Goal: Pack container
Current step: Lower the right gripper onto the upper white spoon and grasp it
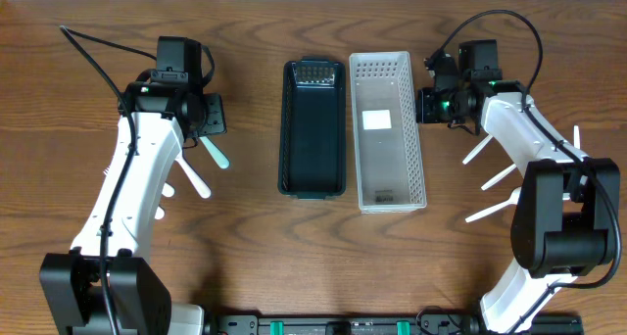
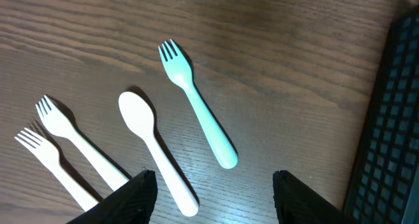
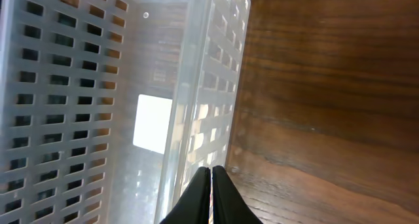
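A white perforated container [image 1: 389,168] lies at the table's middle, with a dark tray [image 1: 313,129] to its left. My left gripper [image 1: 209,117] is open and empty above a teal fork [image 2: 196,103], a white spoon [image 2: 157,152] and two white forks [image 2: 75,139]. In the left wrist view the gripper [image 2: 213,191] straddles the handle ends of the teal fork and the spoon. My right gripper [image 1: 428,105] is shut and empty. Its tips [image 3: 211,178] sit just outside the container's right wall [image 3: 196,106].
Several white utensils [image 1: 505,175] lie on the wood to the right of the container, beside my right arm. The dark tray's edge [image 2: 386,119] shows at the right of the left wrist view. A white label [image 3: 152,124] lies on the container's floor.
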